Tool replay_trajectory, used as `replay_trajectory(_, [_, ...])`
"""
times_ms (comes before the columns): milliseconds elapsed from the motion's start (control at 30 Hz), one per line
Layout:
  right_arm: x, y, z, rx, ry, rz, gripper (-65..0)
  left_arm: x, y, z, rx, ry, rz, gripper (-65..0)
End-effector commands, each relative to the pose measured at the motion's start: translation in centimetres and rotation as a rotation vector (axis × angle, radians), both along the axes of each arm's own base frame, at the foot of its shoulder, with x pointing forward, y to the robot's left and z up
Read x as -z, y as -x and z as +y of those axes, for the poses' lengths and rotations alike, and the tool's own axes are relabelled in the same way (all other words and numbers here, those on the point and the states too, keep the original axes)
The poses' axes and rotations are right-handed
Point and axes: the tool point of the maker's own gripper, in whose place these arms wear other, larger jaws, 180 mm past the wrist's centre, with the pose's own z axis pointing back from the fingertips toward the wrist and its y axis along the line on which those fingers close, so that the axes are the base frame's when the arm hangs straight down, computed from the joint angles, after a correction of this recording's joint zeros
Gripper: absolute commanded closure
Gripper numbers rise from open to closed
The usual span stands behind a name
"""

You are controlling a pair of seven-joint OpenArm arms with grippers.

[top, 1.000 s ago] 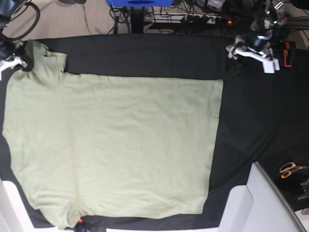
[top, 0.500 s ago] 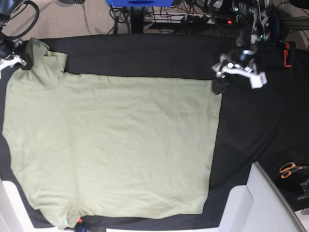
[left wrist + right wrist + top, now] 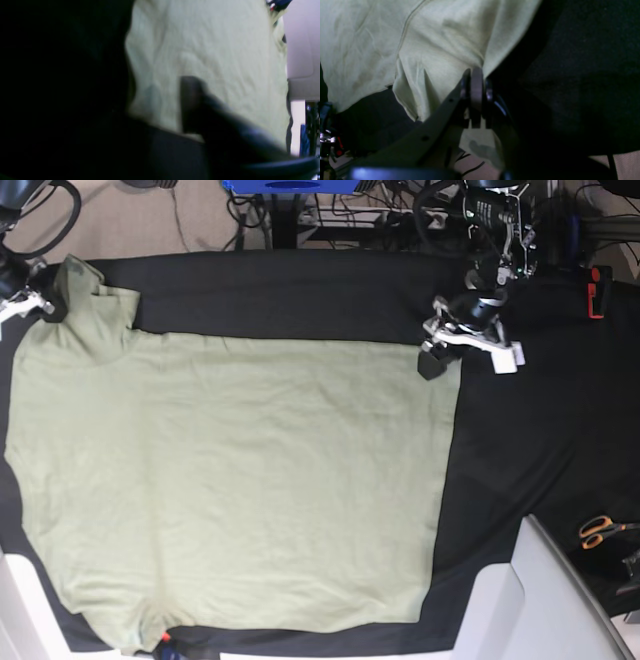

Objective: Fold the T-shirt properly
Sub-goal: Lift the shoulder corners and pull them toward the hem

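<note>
Black cloth (image 3: pixel 300 295) carries the flat T-shirt (image 3: pixel 240 480), its hem corner now beneath the left claw (image 3: pixel 437 358), newly arrived, spread uncertain, while the right claw (image 3: pixel 476 75) pinches the sleeve, so a fold looks imminent.

Blur is smearing the left gripper (image 3: pixel 192 105), hiding its jaw state; the T-shirt (image 3: pixel 230 490) is lying inside the table cloth's (image 3: pixel 540 440) left edge.

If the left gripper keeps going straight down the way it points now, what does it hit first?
Most likely the top-right corner of the pale sage-green cotton T-shirt. The left gripper hangs right at that corner, with the black table cloth just beside it. Its height above the fabric is unclear from these views.
</note>
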Motion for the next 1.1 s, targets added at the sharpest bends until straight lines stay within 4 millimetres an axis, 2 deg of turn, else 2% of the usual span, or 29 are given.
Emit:
replay_trajectory(0, [-0.1, 0.6, -0.9, -0.02, 0.029, 0.03, -0.5, 1.0, 0.9, -0.6, 0.029, -0.002, 0.057, -6.6])
replay_trajectory(33, [-0.1, 0.6, -0.9, -0.02, 0.029, 0.03, -0.5, 1.0, 0.7, -0.6, 0.029, -0.001, 0.055, 0.0])
replay_trajectory(133, [-0.1, 0.7, -0.9, -0.022, 0.032, 0.033, -0.3, 0.8, 0.7, -0.4, 0.027, -0.005, 0.053, 0.0])
replay_trajectory(200, [-0.2, 1.5, -1.0, -0.034, 0.037, 0.052, -0.3, 0.5, 0.6, -0.1, 0.025, -0.01, 0.045, 0.0])
replay_trajectory(267, [-1.4, 1.5, -1.5, -0.06, 0.081, 0.044, -0.2, 0.3, 1.3, 0.1, 0.028, -0.022, 0.043, 0.0])
replay_trajectory(433, [-3.9, 2.5, -1.7, -0.1, 0.158, 0.029, -0.2, -2.2, 2.2, 0.5, 0.051, -0.069, -0.009, 0.0])
replay_trajectory(800, [-7.1, 5.7, -2.9, -0.126, 0.193, 0.085, -0.3, -6.2, 6.9, 0.6, 0.112, -0.154, -0.036, 0.0])
replay_trajectory(867, [-7.8, 6.0, -2.8, -0.148, 0.207, 0.087, -0.3, -6.9, 7.6, 1.4, 0.1, -0.174, -0.037, 0.0])
replay_trajectory(967, [-8.1, 5.7, -2.4, -0.169, 0.204, 0.087, -0.3, -7.8, 7.6, 1.7, 0.094, -0.19, -0.056, 0.0])
replay_trajectory(1067, [-8.3, 4.1, -2.3, -0.166, 0.199, 0.057, -0.3, -8.4, 6.3, 1.5, 0.09, -0.189, -0.088, 0.0])
